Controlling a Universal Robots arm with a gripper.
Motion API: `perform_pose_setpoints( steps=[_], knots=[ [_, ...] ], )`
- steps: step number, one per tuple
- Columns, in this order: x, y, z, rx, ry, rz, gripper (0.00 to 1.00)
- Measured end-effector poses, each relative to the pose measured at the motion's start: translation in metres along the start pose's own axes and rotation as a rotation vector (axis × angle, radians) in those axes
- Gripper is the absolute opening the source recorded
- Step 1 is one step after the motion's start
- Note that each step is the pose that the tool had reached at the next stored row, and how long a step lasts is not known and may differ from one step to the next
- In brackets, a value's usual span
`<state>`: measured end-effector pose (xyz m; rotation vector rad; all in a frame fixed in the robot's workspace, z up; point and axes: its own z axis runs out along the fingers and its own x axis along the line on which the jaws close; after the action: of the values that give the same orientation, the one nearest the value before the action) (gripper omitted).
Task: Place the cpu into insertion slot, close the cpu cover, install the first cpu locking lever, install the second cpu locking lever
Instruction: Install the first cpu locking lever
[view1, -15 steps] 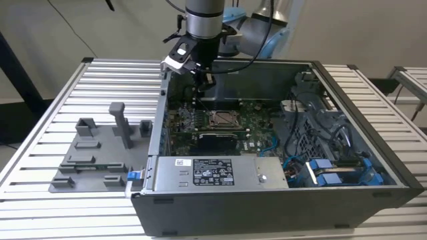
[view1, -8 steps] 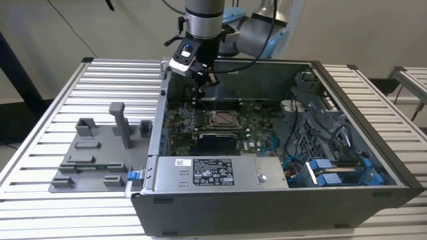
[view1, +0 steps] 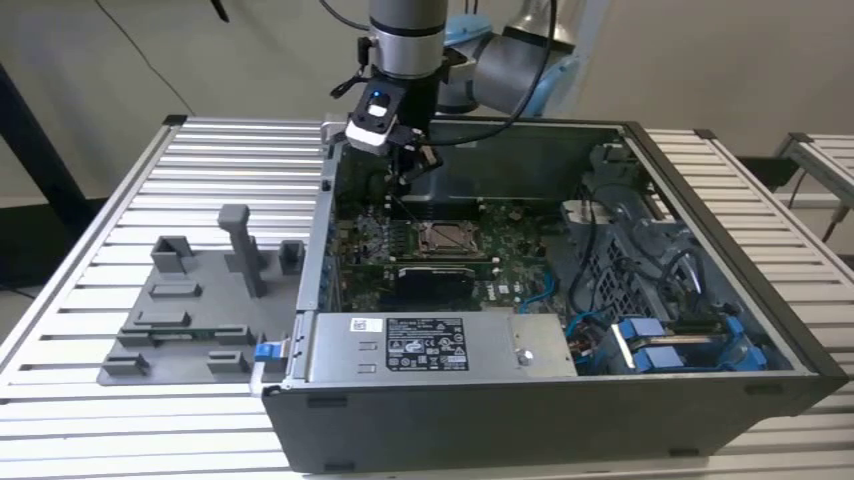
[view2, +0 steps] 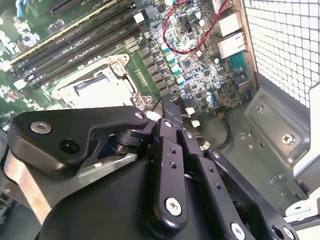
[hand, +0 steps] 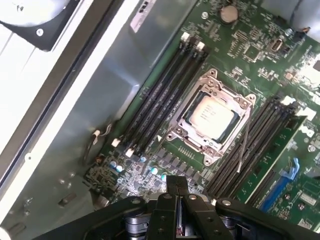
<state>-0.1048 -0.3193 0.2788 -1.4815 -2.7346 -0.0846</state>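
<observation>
The cpu (hand: 211, 114) lies in the insertion slot (hand: 176, 134) on the green board, silvery top up. The cpu cover (hand: 239, 101), a silver frame, lies flat around it. A thin wire locking lever (hand: 244, 145) runs along one side of the socket. My gripper (hand: 177, 190) hangs above the board a short way off the socket, shut, with nothing between its fingers. In the exterior view the gripper (view1: 406, 178) is just behind the socket (view1: 446, 237), toward the case's far wall. The second wrist view shows the gripper (view2: 170, 111) beside the socket (view2: 97, 90).
Long black memory slots (hand: 160, 100) flank the socket. A silver power-supply block (view1: 427, 345) sits at the case's front, and cables and blue clips (view1: 667, 340) are at the exterior view's right. A grey fixture (view1: 187, 310) stands on the table at the left.
</observation>
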Motion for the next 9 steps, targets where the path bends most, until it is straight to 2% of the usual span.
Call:
perform_pose_setpoints(
  steps=[9],
  knots=[
    [0.0074, 0.0044, 0.0012, 0.0059, 0.0033, -0.109, 0.11]
  ],
)
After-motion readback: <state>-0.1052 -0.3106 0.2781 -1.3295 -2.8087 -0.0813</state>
